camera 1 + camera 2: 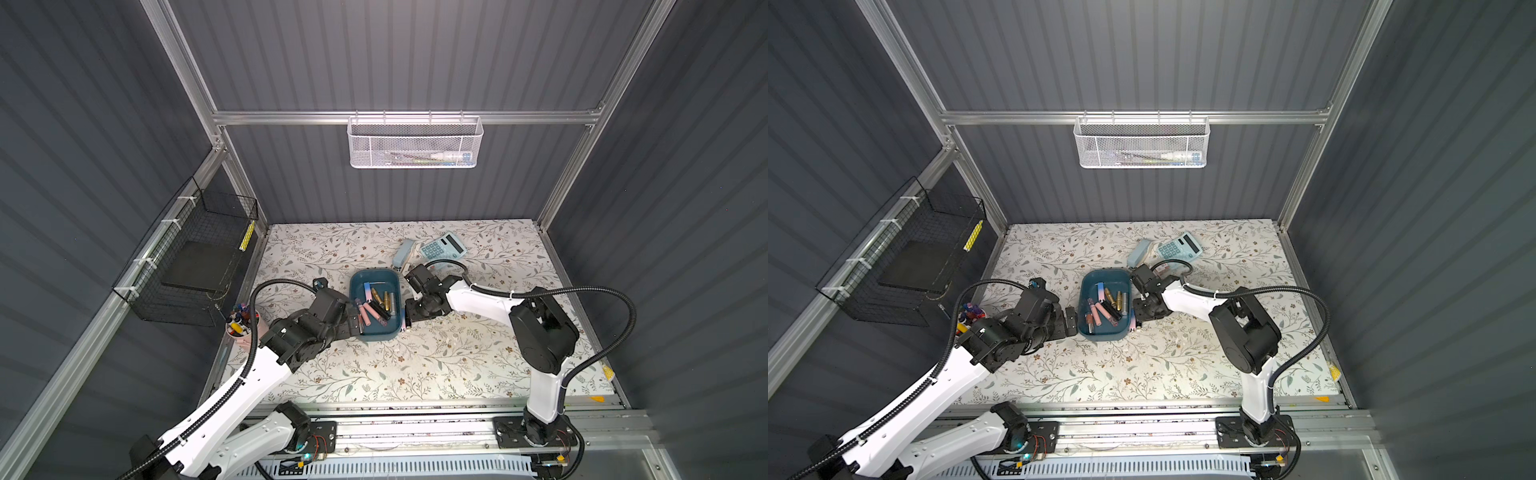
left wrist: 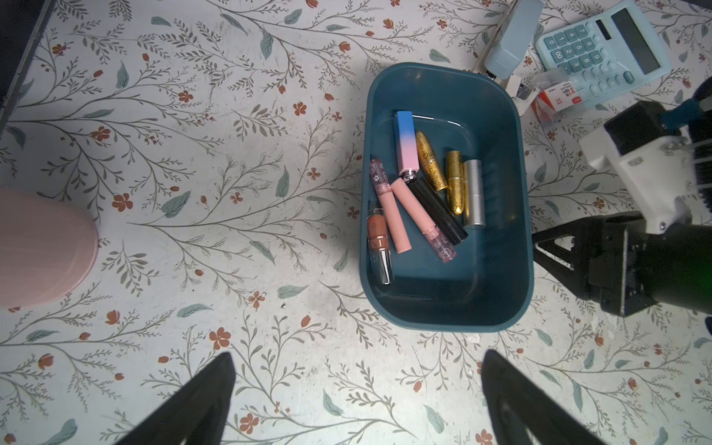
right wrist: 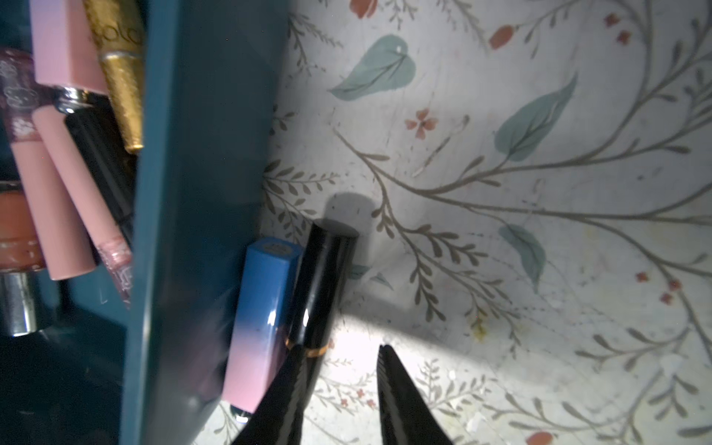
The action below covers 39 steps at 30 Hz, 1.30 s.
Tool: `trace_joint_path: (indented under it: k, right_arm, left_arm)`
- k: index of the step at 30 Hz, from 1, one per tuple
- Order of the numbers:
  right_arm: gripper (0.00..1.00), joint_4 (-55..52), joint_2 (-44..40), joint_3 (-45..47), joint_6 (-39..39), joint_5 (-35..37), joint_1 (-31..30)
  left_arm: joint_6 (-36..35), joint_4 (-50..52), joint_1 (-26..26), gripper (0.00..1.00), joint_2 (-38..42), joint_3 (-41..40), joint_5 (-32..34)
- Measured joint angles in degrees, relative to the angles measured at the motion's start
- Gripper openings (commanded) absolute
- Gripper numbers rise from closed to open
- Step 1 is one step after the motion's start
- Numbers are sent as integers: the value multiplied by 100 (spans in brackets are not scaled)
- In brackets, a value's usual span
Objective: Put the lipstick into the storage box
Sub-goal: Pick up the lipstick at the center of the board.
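Dark ribbed walls (image 1: 415, 62) closed in a desk (image 1: 457, 353) covered with a flowered sheet. A black wire basket (image 1: 174, 311) hung on the side wall and a white mesh basket (image 1: 411, 141) on the back rail. In the middle of the desk sat the teal storage box (image 1: 376, 334), with a pale blue calculator (image 1: 442, 246) behind it. The left gripper (image 2: 356, 358) hovered just beside the box on its left, its jaws spread wide and empty. The right gripper (image 3: 339, 348) was low at the box's right side, its jaws narrow with only bare desk showing between them. Several lipsticks (image 2: 420, 215) lay in a heap inside the box. Two more were outside it, flat on the desk along its right wall: a blue-and-pink lipstick (image 3: 266, 308) close against the wall and a black lipstick (image 3: 323, 277) just beside that. One finger (image 3: 277, 397) of the right gripper overlapped the black one's end; whether it touched could not be told.
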State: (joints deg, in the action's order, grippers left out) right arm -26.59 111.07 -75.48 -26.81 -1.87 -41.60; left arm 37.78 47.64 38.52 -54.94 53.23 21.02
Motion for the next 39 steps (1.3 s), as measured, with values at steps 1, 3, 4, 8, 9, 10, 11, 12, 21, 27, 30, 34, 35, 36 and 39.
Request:
trace_joint_path:
  k: [1, 3, 4, 8, 9, 10, 11, 12, 21, 27, 30, 34, 35, 36, 39]
  right_arm:
    - [35, 2, 61, -55, 0, -20, 0]
    - [35, 4, 201, -149, -2, -72, 0]
    - [35, 2, 275, -184, -9, -92, 0]
    - [34, -22, 461, -299, -37, -151, 17]
    - [34, -22, 479, -306, -44, -164, 26]
    - [34, -13, 481, -306, -61, -179, 35]
    - [33, -15, 481, -306, -68, -188, 39]
    - [31, -20, 481, -306, -83, -186, 50]
    - [23, -131, 409, -234, -127, -92, 101]
    - [23, -546, 181, -155, -122, 120, 125]
    - [23, -769, -44, -205, -105, 214, 129]
    - [23, -1019, -179, -614, -57, 295, 129]
    - [23, -1060, -205, -754, -33, 317, 127]
    - [23, -1091, -229, -876, -17, 330, 120]
    - [24, -1169, -286, -1241, 26, 337, 94]
  left_arm:
    - [0, 0, 0, 100, -20, -2, 0]
    - [-2, 0, 0, 100, -37, -2, 2]
    - [-2, 2, 0, 100, -37, -2, 11]
    - [-2, 13, 0, 100, -33, 0, 48]
    - [-2, 22, 0, 100, -31, 0, 61]
    - [-2, 31, 0, 100, -28, 0, 66]
    - [-2, 37, 0, 100, -28, 0, 68]
    - [-4, 42, 0, 100, -28, 0, 79]
    - [-4, 35, 0, 100, 0, 0, 109]
    - [-39, -4, 0, 100, 9, -13, 105]
    - [-94, -87, -2, 100, 20, -92, 94]
    - [-177, -186, -70, 100, 17, -249, -48]
    - [-201, -199, -98, 100, 15, -269, -96]
    - [-223, -229, -127, 100, 13, -273, -164]
    - [-310, -354, -221, 100, 13, -273, -424]
